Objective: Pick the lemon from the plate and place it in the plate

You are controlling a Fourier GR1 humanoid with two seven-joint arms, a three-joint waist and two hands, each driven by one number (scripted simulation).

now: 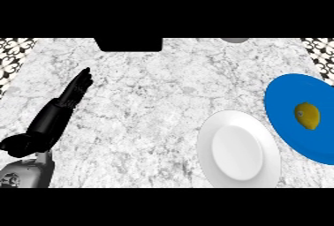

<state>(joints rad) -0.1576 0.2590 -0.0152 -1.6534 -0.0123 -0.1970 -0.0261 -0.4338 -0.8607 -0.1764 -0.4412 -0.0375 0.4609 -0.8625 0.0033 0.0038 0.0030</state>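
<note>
A yellow lemon (308, 115) lies on the blue plate (290, 95) at the right edge of the head view. Just left of it stands a white plate (239, 151) with nothing on it. My left hand (53, 115) shows at the left, far from both plates, its fingers straight and pointing up the counter, holding nothing. My right hand does not show.
The counter's top is grey-white marble. A black object (129, 43) sits at the far edge, centre left, and a grey rounded thing (235, 40) peeks in at the far edge to its right. Patterned tiles (13, 55) show at both far corners.
</note>
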